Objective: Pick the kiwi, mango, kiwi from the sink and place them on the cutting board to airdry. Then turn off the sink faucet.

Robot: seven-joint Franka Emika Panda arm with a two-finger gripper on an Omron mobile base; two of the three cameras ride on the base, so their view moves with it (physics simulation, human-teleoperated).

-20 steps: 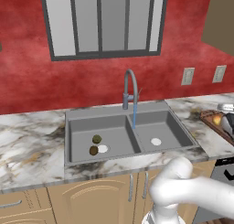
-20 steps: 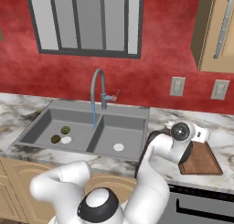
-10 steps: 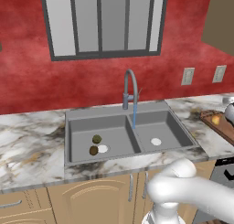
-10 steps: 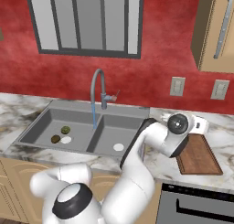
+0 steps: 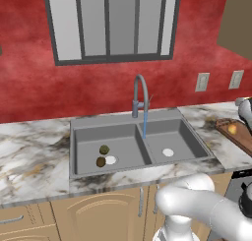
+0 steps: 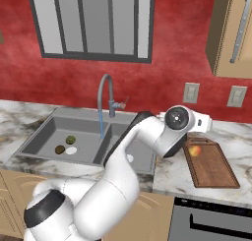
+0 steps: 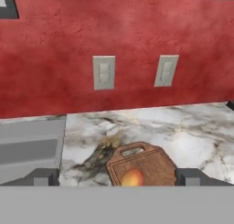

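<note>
Swinging back from the flat reddish-brown wooden cutting board (image 6: 209, 164), the white arm has lifted; its claw (image 7: 117, 177) hangs wide open and empty above the oval orange-yellow mango (image 7: 133, 178) resting there. Two small dull kiwis (image 5: 104, 149) remain in the grey double-basin sink's (image 5: 78, 132) left basin.
</note>
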